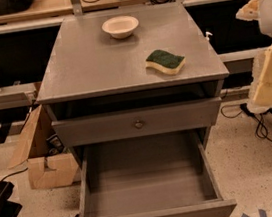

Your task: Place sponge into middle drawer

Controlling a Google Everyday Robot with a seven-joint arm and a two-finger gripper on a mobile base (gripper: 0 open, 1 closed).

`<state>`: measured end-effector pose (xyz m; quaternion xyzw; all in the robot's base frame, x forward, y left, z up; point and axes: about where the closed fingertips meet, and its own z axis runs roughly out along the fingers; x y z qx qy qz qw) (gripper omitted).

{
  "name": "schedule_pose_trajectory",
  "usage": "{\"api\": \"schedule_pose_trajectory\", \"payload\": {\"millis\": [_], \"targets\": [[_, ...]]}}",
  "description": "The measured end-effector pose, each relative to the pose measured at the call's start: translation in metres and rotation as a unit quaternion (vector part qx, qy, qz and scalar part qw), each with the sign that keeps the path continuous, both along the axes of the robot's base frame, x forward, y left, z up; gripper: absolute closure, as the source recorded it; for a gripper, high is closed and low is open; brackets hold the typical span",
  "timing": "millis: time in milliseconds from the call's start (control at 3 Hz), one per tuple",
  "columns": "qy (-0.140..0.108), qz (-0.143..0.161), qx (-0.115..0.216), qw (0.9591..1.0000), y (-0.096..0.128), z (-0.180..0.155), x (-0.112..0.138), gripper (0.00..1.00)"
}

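The sponge (165, 61), pale yellow with its dark green face up, lies on the right front part of the grey cabinet top (94, 61). The middle drawer (147, 187) is pulled far out below, a deep grey box with nothing in it and a small knob on its low front panel. My gripper (268, 74) shows as a pale cream shape at the right edge of the view. It is to the right of the cabinet, apart from the sponge and higher than the cabinet top.
A white bowl (120, 26) stands at the back of the cabinet top. A shut drawer front with a brassy knob (139, 124) sits above the open drawer. Cardboard (48, 163) and cables lie on the floor to the left; more cables lie to the right.
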<state>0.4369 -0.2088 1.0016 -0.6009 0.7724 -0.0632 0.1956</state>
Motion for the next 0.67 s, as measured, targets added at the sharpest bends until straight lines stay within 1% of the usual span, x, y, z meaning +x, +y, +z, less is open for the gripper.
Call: {"api": "schedule_pose_trajectory", "payload": {"millis": [333, 667], "targets": [[-0.005, 0.0, 0.0, 1.0, -0.002, 0.001, 0.01, 0.0], [-0.026, -0.01, 0.02, 0.9994, -0.013, 0.0, 0.04, 0.0]]}}
